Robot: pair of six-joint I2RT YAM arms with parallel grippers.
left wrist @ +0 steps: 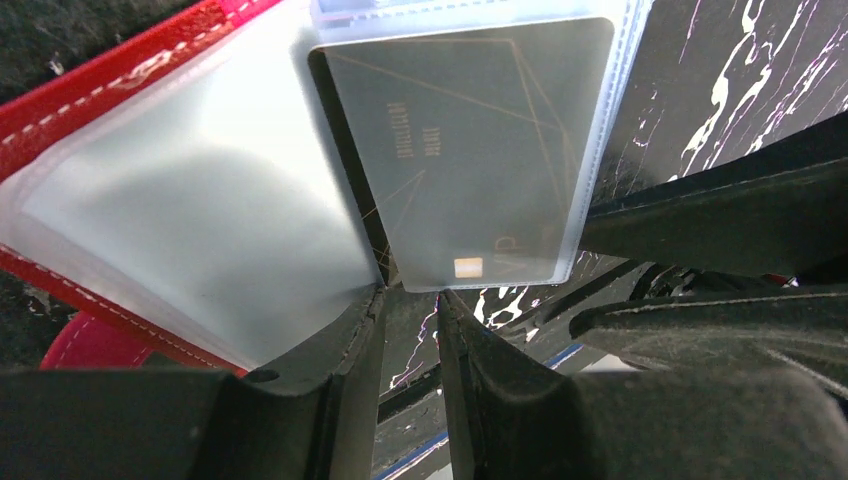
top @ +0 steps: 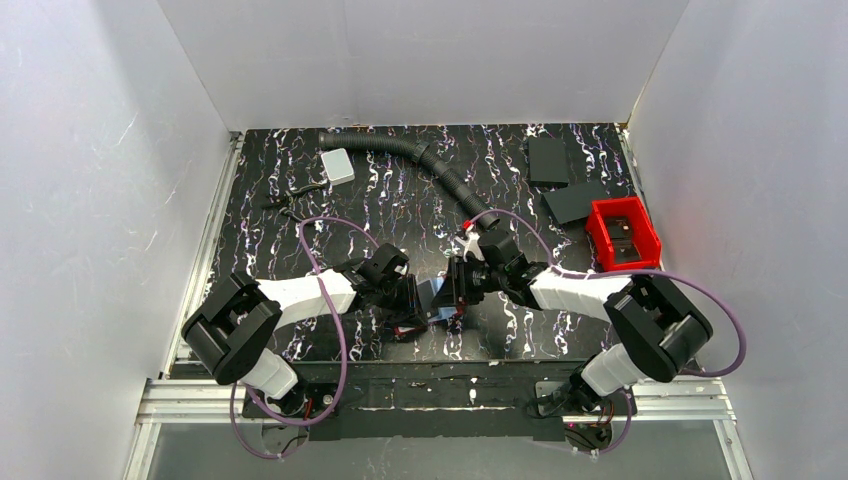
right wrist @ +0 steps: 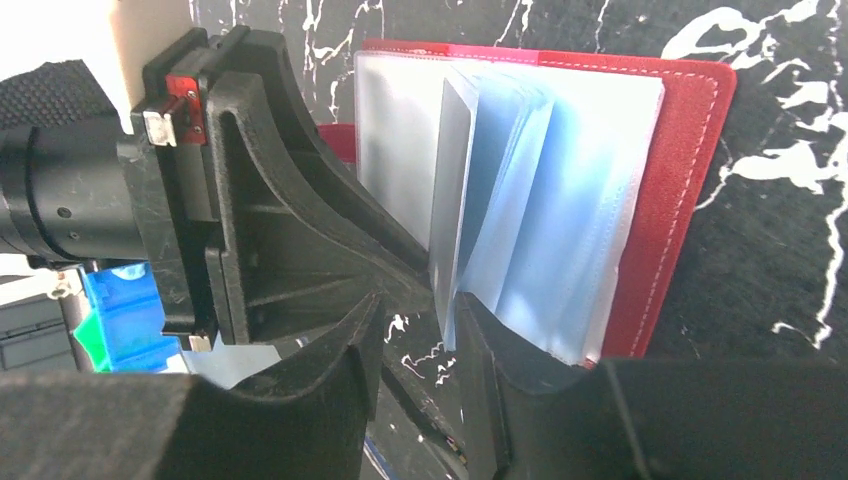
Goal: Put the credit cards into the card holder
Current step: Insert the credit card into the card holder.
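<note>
The red card holder (top: 405, 328) lies open on the dark table between both grippers, its clear sleeves fanned up. In the left wrist view a grey credit card (left wrist: 470, 150) sits inside one clear sleeve, above the holder's red cover (left wrist: 100, 70). My left gripper (left wrist: 412, 300) stands at the sleeve's lower edge, jaws slightly apart with only table showing between them. In the right wrist view the holder (right wrist: 680, 200) shows pale blue leaves (right wrist: 540, 200). My right gripper (right wrist: 418, 315) is open, one leaf's bottom edge resting against its right finger. The left gripper (right wrist: 300, 230) presses on the left pages.
A red open bin (top: 622, 232) stands at the right, with two black slabs (top: 548, 158) (top: 573, 200) behind it. A black corrugated hose (top: 420, 155) runs across the back, a small white box (top: 338, 165) at its left end. White walls enclose three sides.
</note>
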